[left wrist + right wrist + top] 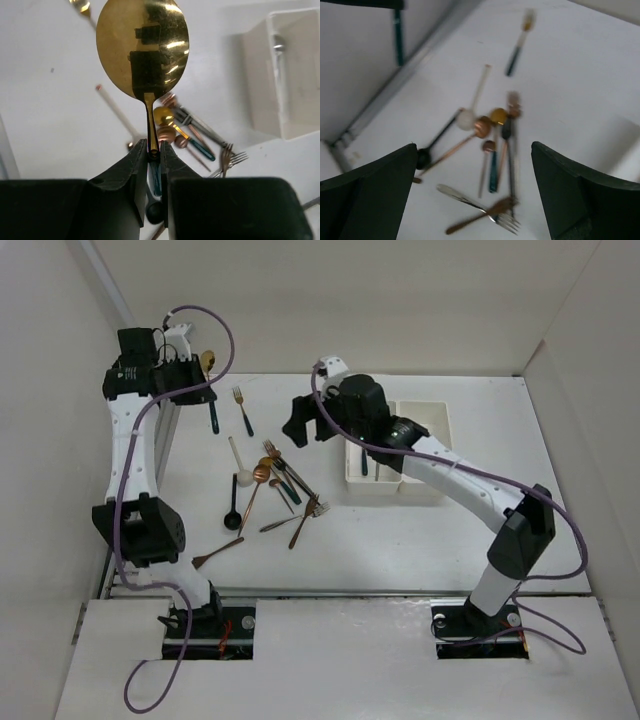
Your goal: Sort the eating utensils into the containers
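Note:
My left gripper (197,383) is shut on the neck of a gold spoon (207,361) with a teal handle and holds it above the table's far left. In the left wrist view its bowl (142,47) stands up from my shut gripper (153,150). My right gripper (308,430) is open and empty, above the table between the pile and the bins. The utensil pile (272,485) lies mid-table and also shows below my open right gripper (475,192). Two joined white bins (432,420) sit on the right; the left one holds a dark utensil (363,462).
A gold fork with a teal handle (242,410) lies apart behind the pile. A copper spoon (218,554) lies nearer the front. White walls enclose the table at left, back and right. The bin (260,100) shows at the right of the left wrist view.

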